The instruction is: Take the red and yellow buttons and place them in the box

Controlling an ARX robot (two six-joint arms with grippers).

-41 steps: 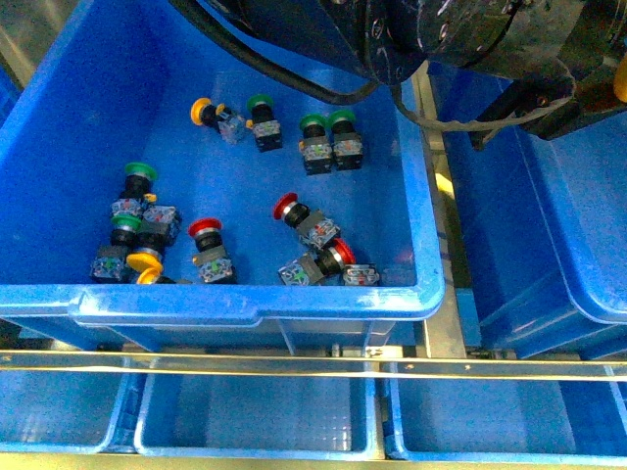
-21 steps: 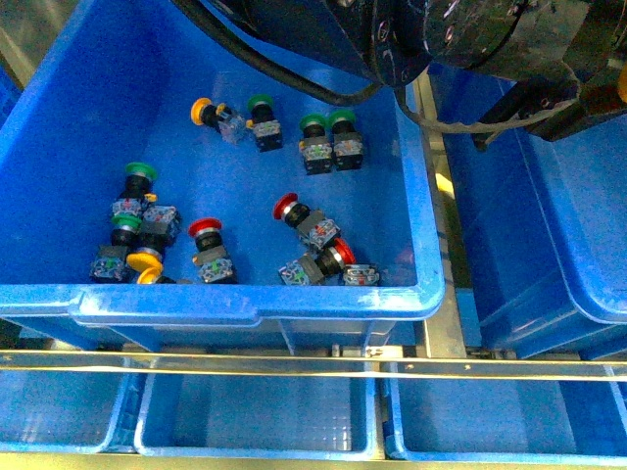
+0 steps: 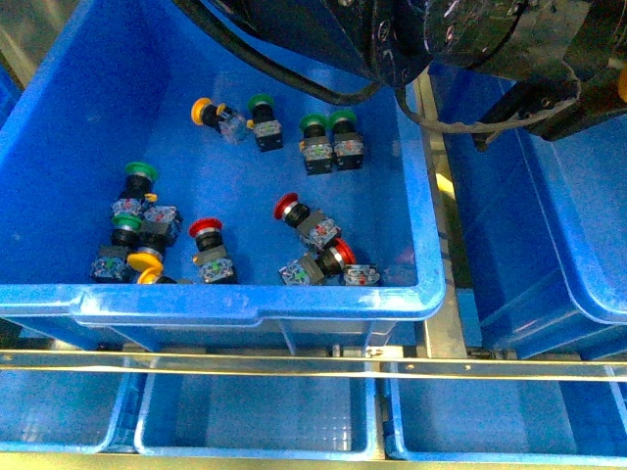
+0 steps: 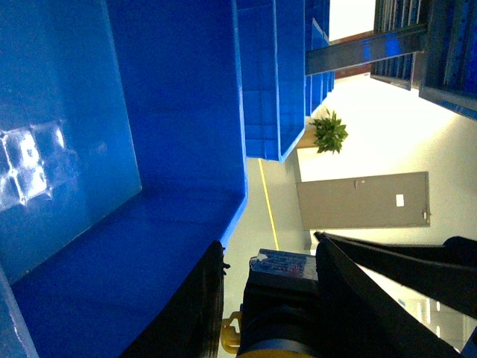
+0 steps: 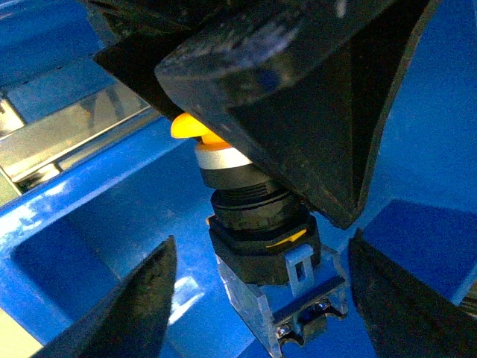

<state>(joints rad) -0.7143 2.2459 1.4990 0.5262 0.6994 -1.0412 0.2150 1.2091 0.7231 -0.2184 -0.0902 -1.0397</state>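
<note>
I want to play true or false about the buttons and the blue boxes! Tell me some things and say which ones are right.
1. Three red buttons lie in the big left bin. True.
2. Every button in that bin has a green cap. False: the red ones and three yellow buttons lie there beside the green buttons.
3. The right gripper has its fingers closed on a yellow button. True.
4. The small trays in front are full of buttons. False: no button shows in them.
5. The big left bin is red. False: it is blue.
</note>
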